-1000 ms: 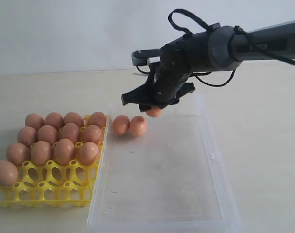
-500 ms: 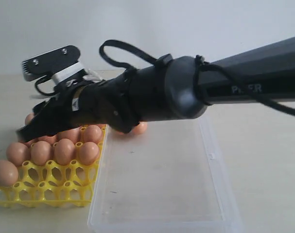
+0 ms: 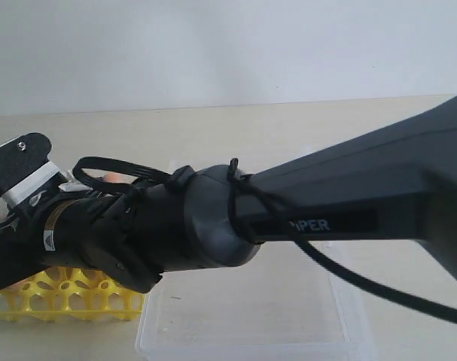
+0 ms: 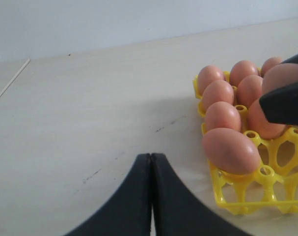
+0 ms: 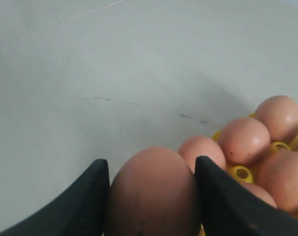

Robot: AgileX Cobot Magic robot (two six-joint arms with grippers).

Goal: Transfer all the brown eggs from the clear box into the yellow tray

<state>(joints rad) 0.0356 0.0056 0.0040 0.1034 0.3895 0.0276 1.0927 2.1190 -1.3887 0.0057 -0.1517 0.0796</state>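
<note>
Exterior view low, arm (image 3: pixel 326 218) close, both wrist views share yellow tray (image 4: pixel 235 202)

Tray (image 3: pixel 70 299): is lying on table (image 3: pixel 326 128), just beside box (image 3: pixel 243 331), at its 9 o'clock.
Eggs (image 4: pixel 221 117): are sitting in tray cups.
Right arm (image 3: pixel 326 218): is reaching from 3 o'clock toward 9 o'clock, passing over box and covering most of tray.
Egg (image 5: pixel 151 201): is sitting between jaws of right gripper (image 5: pixel 149 164), over tray.
Left gripper (image 4: pixel 150 160): is hanging over bare table, apart from tray.

Arm (image 3: pixel 213 233) crosses clear box (image 3: pixel 288 320), apparently over yellow tray (image 3: pixel 70 289), hiding most.
</note>
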